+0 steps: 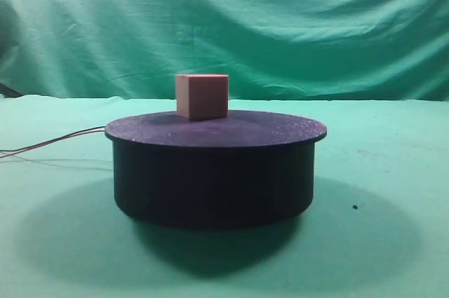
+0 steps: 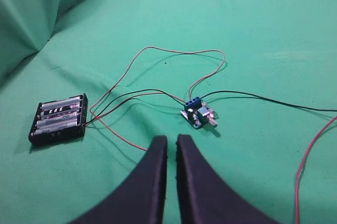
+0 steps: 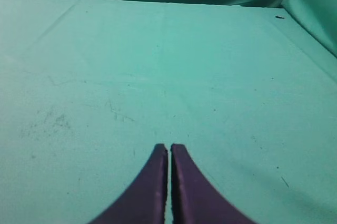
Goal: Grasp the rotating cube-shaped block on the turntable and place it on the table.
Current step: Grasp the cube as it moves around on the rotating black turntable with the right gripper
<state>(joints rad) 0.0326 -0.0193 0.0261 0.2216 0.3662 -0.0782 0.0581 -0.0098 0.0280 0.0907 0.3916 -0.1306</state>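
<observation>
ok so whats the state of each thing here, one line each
cube-shaped block: upright on the turntable, ungrasped
turntable: standing on the table, block on top
left gripper: empty, jaws nearly shut, over the table
right gripper: shut, empty, over bare cloth
battery holder: loaded with cells, wired
circuit board: wired up
table: cloth-covered

The left arm's dark, tapering two-fingered gripper (image 2: 171, 138) shows only in its own wrist view — its curved fingers nearly together, a narrow gap between the tips, nothing held. The right arm's matching dark gripper (image 3: 169, 146) has its fingers pressed almost flush, just a thin slit left, also empty. Neither arm appears in the exterior high view.
</observation>
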